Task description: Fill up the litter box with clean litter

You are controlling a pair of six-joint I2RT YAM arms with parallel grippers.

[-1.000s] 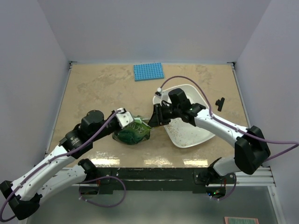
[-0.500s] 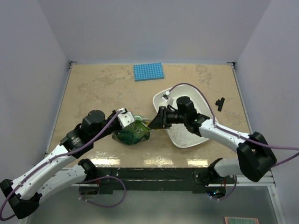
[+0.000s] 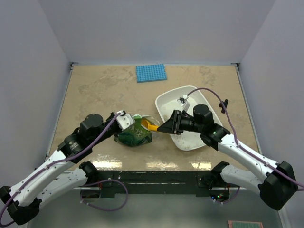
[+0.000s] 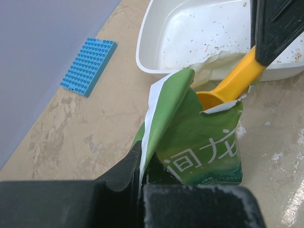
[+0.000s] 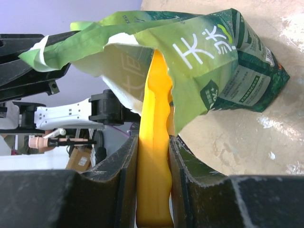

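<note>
Scooping now: our right gripper (image 3: 167, 127) clamps the orange scoop (image 4: 232, 83), tip just ahead inside the green bag (image 4: 199, 147) our left gripper (image 4: 137, 166) pinches; next we dig, then carry level to the litter box (image 4: 142, 52)

Beige marbled counter (image 3: 95, 90) enclosed by plain pale lavender walls (image 3: 156, 28) at back and both sides; glare patches (image 3: 107, 164) along its near edge.
</note>
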